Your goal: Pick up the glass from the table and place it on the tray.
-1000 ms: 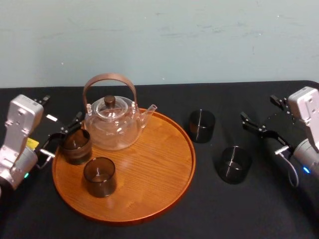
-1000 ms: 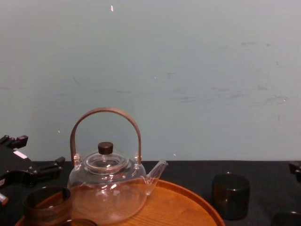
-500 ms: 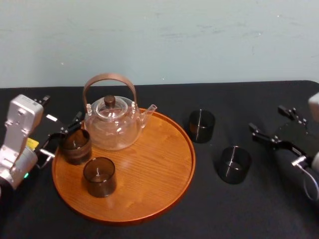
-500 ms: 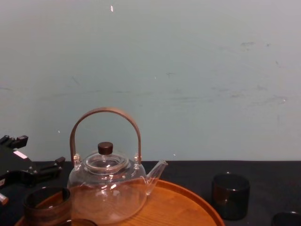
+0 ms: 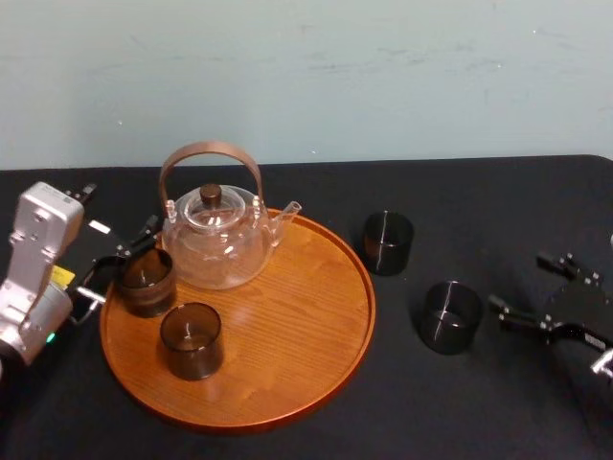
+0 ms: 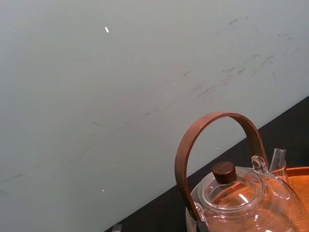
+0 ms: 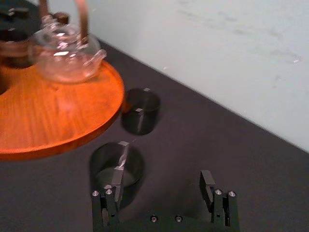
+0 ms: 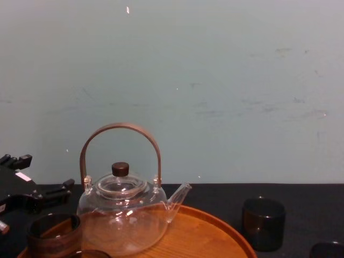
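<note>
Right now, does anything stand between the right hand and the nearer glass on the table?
Nothing visible does. The open right hand lies beside the glass, only table between them; the second glass stands farther back.

Tray (image 5: 311, 331) – wood, satin grain; table (image 5: 460, 407) – matt blk cloth; glass (image 5: 449, 317) – smoky.

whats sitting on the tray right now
On the tray: the clear teapot, a dark glass beside it and a nearer dark glass. The wood under them is bare.
</note>
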Robot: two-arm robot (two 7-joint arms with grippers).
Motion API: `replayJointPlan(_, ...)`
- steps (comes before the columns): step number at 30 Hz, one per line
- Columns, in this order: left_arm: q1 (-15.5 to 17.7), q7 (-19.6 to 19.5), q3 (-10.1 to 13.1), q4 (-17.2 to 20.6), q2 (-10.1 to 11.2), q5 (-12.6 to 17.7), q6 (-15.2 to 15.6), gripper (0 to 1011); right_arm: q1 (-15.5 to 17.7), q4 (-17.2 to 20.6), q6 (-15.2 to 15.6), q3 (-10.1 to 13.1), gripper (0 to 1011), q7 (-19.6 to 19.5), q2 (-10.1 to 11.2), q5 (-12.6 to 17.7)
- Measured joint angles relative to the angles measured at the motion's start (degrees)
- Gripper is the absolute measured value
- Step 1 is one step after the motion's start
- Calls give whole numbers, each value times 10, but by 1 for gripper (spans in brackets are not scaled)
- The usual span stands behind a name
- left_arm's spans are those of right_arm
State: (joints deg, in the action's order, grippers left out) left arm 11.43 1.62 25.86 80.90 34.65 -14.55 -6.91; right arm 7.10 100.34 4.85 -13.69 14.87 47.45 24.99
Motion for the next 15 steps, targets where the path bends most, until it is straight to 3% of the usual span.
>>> replayJointPlan(7, 0, 0, 0, 0, 0, 0, 0, 1001, 27, 15, 15, 8, 1002, 32, 15, 4)
replayJointPlan(15, 0, 0, 0, 0, 0, 0, 0, 1001, 37, 21, 31, 10, 1002, 57, 18, 4)
